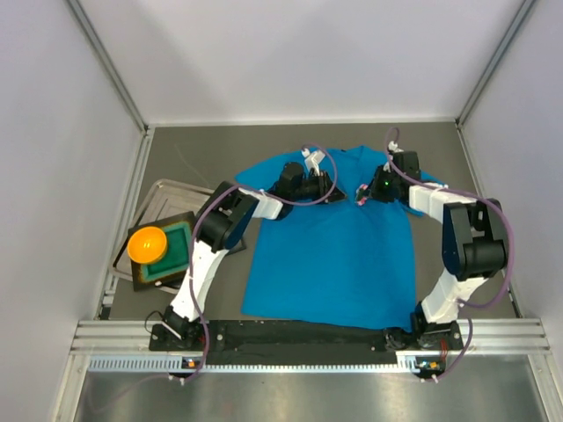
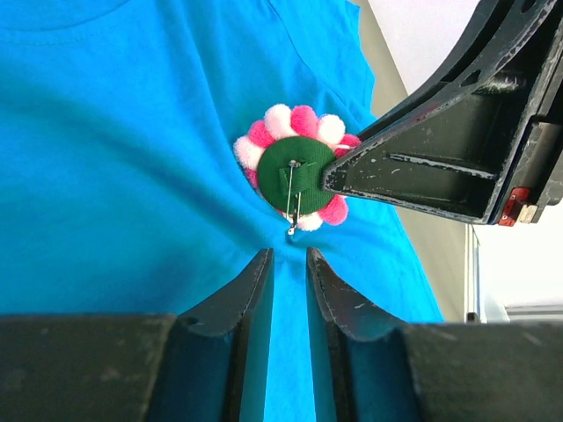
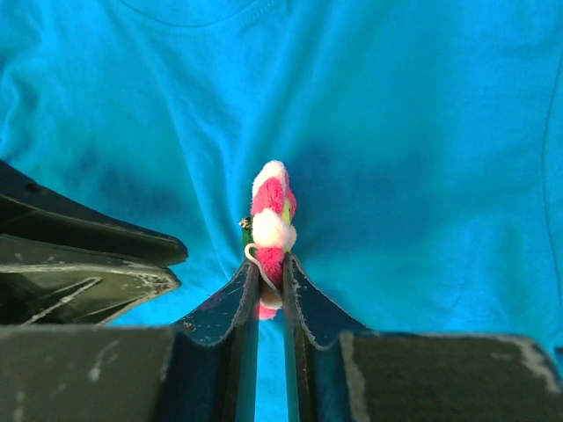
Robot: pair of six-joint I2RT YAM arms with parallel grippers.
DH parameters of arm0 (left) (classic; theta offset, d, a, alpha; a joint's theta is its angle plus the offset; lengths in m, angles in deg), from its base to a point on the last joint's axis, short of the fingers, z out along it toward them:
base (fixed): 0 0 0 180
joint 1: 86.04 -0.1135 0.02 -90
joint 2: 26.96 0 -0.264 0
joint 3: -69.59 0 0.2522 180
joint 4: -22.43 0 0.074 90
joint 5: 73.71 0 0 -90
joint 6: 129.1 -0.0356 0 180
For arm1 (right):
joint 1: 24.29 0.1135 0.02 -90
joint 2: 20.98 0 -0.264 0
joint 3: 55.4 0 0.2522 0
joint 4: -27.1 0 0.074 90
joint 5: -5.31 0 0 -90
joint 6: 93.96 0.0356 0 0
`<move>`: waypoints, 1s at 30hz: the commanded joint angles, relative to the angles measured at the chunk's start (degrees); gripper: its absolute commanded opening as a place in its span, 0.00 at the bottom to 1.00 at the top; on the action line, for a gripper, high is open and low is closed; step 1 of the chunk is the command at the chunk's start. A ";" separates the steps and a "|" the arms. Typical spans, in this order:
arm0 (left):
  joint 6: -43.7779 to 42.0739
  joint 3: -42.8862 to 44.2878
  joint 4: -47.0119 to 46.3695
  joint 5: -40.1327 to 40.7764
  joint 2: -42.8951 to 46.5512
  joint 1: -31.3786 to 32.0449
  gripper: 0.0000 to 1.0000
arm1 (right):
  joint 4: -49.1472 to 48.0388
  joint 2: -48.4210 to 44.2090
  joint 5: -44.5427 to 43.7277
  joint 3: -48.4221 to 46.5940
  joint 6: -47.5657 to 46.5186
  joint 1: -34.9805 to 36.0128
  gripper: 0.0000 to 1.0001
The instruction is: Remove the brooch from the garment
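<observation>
The garment (image 1: 334,264), a bright blue T-shirt, lies flat mid-table with its collar at the far end. The brooch (image 2: 295,171) sits on its chest and is lifted on edge. It shows pink and white petals, a green backing and a metal pin. My right gripper (image 3: 271,264) is shut on the brooch (image 3: 273,224), which stands edge-on between the jaws. My left gripper (image 2: 290,255) is just beside the brooch, jaws slightly apart with nothing between them. In the top view the two grippers meet at the brooch (image 1: 361,194).
An orange bowl (image 1: 147,243) rests on a green pad (image 1: 171,255) over a metal tray (image 1: 163,195) at the left, beside the left arm. Enclosure walls stand on the left, right and far sides.
</observation>
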 commanded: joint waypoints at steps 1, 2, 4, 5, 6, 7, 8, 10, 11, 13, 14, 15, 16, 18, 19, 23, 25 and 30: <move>1.98 3.60 -5.06 -1.80 -2.15 0.79 0.27 | -3.46 0.53 5.65 1.26 0.66 -3.26 0.00; 2.07 4.04 -5.07 -1.72 -2.33 0.96 0.27 | -3.72 0.71 6.18 1.61 0.75 -3.53 0.00; 2.16 5.10 -5.15 -1.71 -2.95 1.23 0.27 | -3.81 1.33 7.76 1.88 1.45 -4.32 0.00; 2.25 5.36 -5.07 -1.54 -3.12 1.23 0.27 | -5.55 1.42 8.03 2.32 1.63 -4.58 0.00; 2.33 5.89 -4.89 -1.28 -3.21 1.31 0.27 | -5.74 1.50 7.94 2.49 1.80 -5.02 0.00; 2.51 6.24 -4.80 -1.19 -3.74 1.58 0.27 | -5.75 1.68 7.86 2.58 1.98 -5.20 0.00; 2.51 6.51 -4.63 -1.19 -4.00 1.58 0.27 | -5.66 1.68 7.25 2.93 2.33 -5.29 0.00; 2.86 7.65 -4.45 -1.36 -4.44 1.75 0.27 | -4.87 1.68 6.28 3.20 2.50 -5.73 0.00; 2.86 8.00 -4.45 -1.36 -4.62 1.84 0.26 | -4.52 1.68 5.49 3.46 2.59 -5.73 0.01; 2.78 8.79 -3.75 -1.01 -5.14 2.28 0.25 | -4.34 1.77 4.78 3.72 3.38 -5.90 0.03; 2.77 9.40 -3.22 -0.84 -5.41 2.37 0.24 | -4.34 1.77 4.34 3.90 3.73 -5.99 0.06; 3.21 9.67 -2.26 -0.66 -6.02 2.63 0.23 | -4.43 1.59 4.17 4.08 4.17 -6.17 0.07; 3.65 9.85 -2.25 -0.49 -6.29 2.72 0.20 | -4.43 1.68 4.34 4.43 4.96 -6.34 0.10; 4.53 10.20 -2.60 -0.57 -7.08 2.98 0.19 | -4.34 1.68 5.04 4.69 5.32 -6.43 0.12; 4.62 10.20 -2.52 -0.57 -7.25 3.16 0.16 | -4.43 1.59 4.96 4.95 5.67 -6.43 0.13; 4.80 10.73 -1.46 -0.04 -7.87 3.78 0.08 | -5.13 1.15 4.87 5.75 6.72 -6.61 0.14; 4.80 10.82 -0.76 0.04 -8.22 4.22 0.05 | -5.22 0.98 4.60 6.01 6.90 -6.52 0.14; 5.06 11.60 -0.23 0.48 -9.19 4.74 0.02 | -7.24 1.07 6.01 6.98 7.87 -6.78 0.14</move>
